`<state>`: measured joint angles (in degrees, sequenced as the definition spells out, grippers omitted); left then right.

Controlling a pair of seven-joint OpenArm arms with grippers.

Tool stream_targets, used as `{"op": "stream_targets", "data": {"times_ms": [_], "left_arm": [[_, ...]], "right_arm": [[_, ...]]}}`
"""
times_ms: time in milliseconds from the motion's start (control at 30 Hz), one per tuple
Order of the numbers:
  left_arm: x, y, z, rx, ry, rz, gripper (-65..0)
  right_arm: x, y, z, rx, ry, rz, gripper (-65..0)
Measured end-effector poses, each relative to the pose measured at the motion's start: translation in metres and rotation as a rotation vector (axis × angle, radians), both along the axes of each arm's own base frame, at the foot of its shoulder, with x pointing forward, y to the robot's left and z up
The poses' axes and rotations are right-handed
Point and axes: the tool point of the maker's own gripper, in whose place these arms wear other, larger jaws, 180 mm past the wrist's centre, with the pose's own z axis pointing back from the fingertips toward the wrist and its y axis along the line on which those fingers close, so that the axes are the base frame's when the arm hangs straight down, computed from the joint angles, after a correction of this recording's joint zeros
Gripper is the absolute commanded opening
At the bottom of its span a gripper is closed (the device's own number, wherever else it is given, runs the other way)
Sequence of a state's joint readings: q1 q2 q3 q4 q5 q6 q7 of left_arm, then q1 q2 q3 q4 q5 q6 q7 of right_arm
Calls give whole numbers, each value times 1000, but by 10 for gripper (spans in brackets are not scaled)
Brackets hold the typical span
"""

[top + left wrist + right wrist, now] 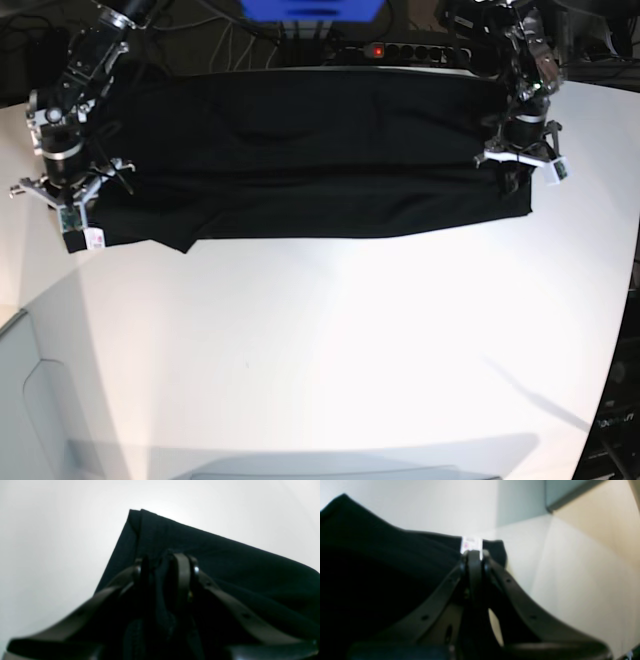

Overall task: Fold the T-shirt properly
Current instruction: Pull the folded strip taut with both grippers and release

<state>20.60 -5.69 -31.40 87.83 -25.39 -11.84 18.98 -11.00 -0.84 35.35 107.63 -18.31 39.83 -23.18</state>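
The black T-shirt (pixel 300 150) lies as a long flat band across the far part of the white table (pixel 330 340). At its right end my left gripper (pixel 512 178) is part open at the cloth. The left wrist view shows that gripper (pixel 163 562) part open with a fold of the T-shirt (pixel 225 560) between its fingers. At the shirt's left corner sits my right gripper (pixel 72 232). In the right wrist view it (pixel 479 553) is shut on the edge of the T-shirt (pixel 382 560), and the small white tag (pixel 471 543) sticks out just past the tips.
A power strip (pixel 400 50) with a red light and cables run along the table's back edge, beside a blue object (pixel 310 10). The table's left edge (pixel 30 290) drops off near the right gripper.
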Motion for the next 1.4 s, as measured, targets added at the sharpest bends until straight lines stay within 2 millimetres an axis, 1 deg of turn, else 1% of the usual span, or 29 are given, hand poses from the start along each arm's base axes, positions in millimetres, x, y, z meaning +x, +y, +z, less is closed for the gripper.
{"op": "stream_targets", "data": {"times_ms": [67,167,233,300,367,500,567,667,800,1000,1100,1167,1300,1400], "left_arm": [[0,0,0,0,1,0,-484],[0,0,0,0,1,0,-484],[0,0,0,0,1,0,-484],[0,0,0,0,1,0,-484],[0,0,0,-1,1,0,-484],[0,0,0,-2,0,0,-484],[0,0,0,-3,0,0,-484],[0,0,0,-3,-1,1,-484],[0,0,0,-2,-2,2,-484],[9,0,20,23,-49,-12,-484],[12,-1,30,36,-73,-20,-484],[13,-1,36,44,-86,-24,-484],[10,-3,42,55,-92,-31,-484],[7,7,46,68,-96,-7,-483]], "right_arm": [[-12,-6,-5,7,16,-28,-650],[-29,-24,-10,8,35,-108,-650],[-36,-34,-9,4,37,-144,-650],[-40,-38,-9,0,37,-159,-650],[-43,-38,-12,4,45,-157,-650],[-55,-36,-22,6,88,-156,-650],[-58,-33,-29,30,95,-163,-650],[-62,-28,-43,64,123,-170,-650],[-75,-26,-64,92,181,-171,-650],[-77,-22,-79,133,168,-161,-650],[-78,-24,-79,131,171,-161,-650],[-81,-31,-76,123,163,-185,-650],[-87,-45,-62,79,147,-212,-650],[-94,-50,-50,34,146,-193,-650]]}}
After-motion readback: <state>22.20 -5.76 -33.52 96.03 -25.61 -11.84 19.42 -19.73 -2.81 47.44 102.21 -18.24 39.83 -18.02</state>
